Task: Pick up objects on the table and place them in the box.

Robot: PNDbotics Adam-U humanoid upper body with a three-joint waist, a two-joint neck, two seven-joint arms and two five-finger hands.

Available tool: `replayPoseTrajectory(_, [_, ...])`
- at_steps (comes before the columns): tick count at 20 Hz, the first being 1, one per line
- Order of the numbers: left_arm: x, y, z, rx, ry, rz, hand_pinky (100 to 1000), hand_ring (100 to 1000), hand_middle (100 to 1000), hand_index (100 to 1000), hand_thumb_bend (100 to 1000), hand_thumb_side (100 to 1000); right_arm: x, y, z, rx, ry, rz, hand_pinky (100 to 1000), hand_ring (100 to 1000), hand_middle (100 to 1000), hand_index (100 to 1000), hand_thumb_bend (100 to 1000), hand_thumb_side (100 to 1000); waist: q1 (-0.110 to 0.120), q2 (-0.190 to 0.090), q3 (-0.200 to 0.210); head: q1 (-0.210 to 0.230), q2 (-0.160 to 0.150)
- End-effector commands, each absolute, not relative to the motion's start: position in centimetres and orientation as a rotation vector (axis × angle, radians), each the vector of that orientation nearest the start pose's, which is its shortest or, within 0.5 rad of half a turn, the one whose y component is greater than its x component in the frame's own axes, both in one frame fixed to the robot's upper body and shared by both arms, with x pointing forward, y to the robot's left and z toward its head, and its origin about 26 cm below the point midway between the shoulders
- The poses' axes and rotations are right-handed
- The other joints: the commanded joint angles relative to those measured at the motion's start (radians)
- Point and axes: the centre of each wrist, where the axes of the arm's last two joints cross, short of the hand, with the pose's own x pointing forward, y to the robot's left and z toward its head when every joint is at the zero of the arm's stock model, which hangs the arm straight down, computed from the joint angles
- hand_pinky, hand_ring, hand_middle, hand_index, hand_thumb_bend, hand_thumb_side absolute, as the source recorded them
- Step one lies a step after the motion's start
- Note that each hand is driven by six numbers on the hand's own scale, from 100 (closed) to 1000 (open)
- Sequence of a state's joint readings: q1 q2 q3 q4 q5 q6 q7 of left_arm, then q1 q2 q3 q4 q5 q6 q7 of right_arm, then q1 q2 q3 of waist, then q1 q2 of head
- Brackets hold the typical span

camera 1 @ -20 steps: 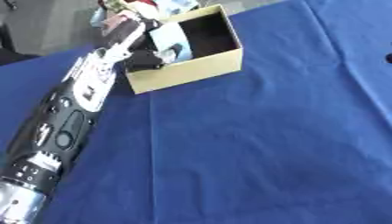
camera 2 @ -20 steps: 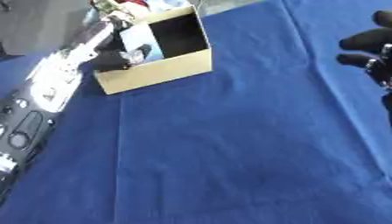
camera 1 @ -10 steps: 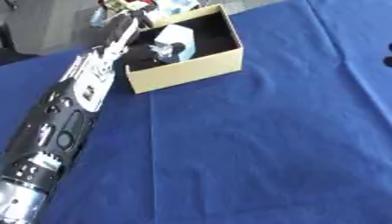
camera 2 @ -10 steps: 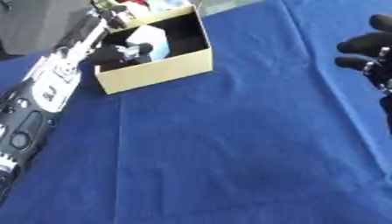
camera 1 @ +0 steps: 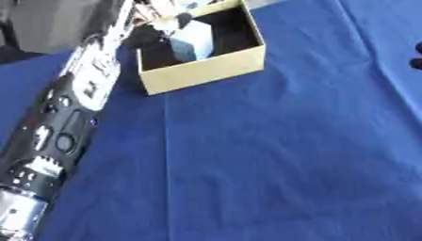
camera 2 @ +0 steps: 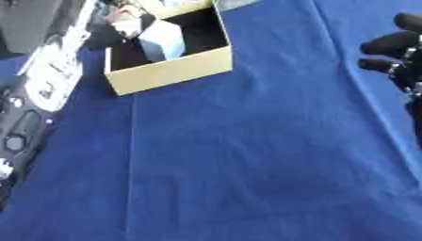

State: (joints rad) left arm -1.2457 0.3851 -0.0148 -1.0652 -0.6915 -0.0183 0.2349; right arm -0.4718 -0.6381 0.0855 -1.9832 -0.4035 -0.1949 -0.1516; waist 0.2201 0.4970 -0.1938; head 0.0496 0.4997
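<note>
Compared with the earlier frames, the pale blue-and-white object is now seen more upright inside the tan cardboard box, where it already was, so the placing step is judged nearly or fully done. The left hand is at the box's far-left corner, reaching over the rim, with dark fingers just beside or touching the object's top. Whether those fingers are curled on it or already released cannot be told. The left forearm runs along the left side of the blue tablecloth. The right hand shows at the right edge, well apart from the box, fingers relaxed and holding nothing. No other loose object is seen on the cloth.
</note>
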Motion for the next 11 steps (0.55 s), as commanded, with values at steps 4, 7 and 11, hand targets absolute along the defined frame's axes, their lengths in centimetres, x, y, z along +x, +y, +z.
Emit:
replayPoseTrajectory(4, [38.8, 22.8, 40.1, 0.921, -2.645, -0.175, 700, 712, 566, 838, 551, 752, 30.2, -27.9, 27.6, 0.103, -2.572, 0.344, 764, 782, 667, 854, 100, 990, -0.069, -0.067, 0.062, -0.034, 0.02])
replayPoseTrajectory(7, [35.1, 22.7, 39.6, 0.81, -2.747, -0.065, 696, 711, 571, 834, 540, 747, 30.2, -28.2, 27.7, 0.104, -2.583, 0.308, 763, 781, 669, 854, 100, 987, -0.095, -0.072, 0.097, -0.04, 0.007])
replayPoseTrajectory(11, [31.2, 22.8, 38.4, 0.703, -2.813, 0.12, 690, 710, 575, 829, 536, 741, 30.1, -28.6, 27.6, 0.101, -2.593, 0.269, 762, 781, 671, 854, 100, 983, -0.124, -0.084, 0.131, -0.047, 0.002])
